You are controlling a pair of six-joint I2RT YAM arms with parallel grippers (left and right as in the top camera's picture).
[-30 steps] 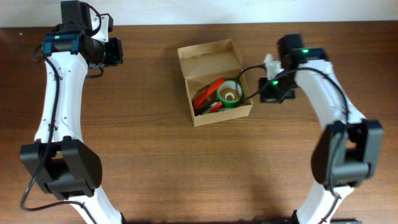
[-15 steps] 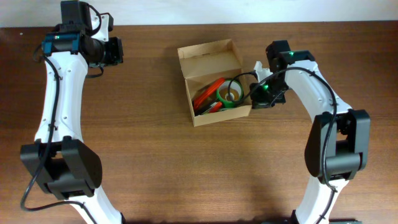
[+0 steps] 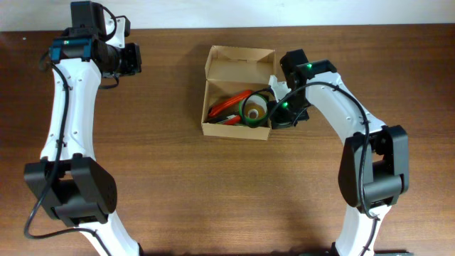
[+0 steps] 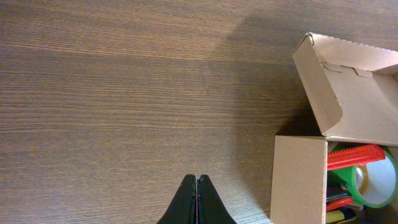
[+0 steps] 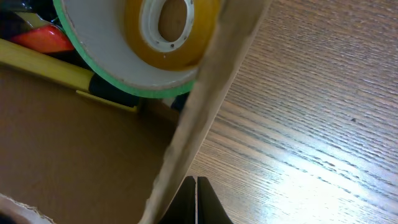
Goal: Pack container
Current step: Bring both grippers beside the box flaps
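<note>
The container (image 3: 235,131) is a tan cardboard box in the middle of the table, with its flap lid (image 3: 238,62) open toward the far side. Inside lie a green tape roll (image 3: 256,109) and red markers (image 3: 227,104). My right gripper (image 3: 274,108) is shut and empty, with its tips against the outside of the box's right wall (image 5: 205,93). The right wrist view shows the right gripper (image 5: 196,182), the tape roll (image 5: 143,37) and a yellow marker (image 5: 43,65). My left gripper (image 3: 135,58) is shut and empty at the far left, away from the box (image 4: 298,177).
The brown wood table (image 3: 178,185) surrounds the box. A white wall strip (image 3: 227,13) runs along the far edge. The left wrist view shows the left gripper (image 4: 196,182) over bare wood, with the box lid (image 4: 360,93) at right.
My right gripper moved left against the box's right side. The box slid left and turned, so that it sits squarer to the table. The left arm has not moved.
</note>
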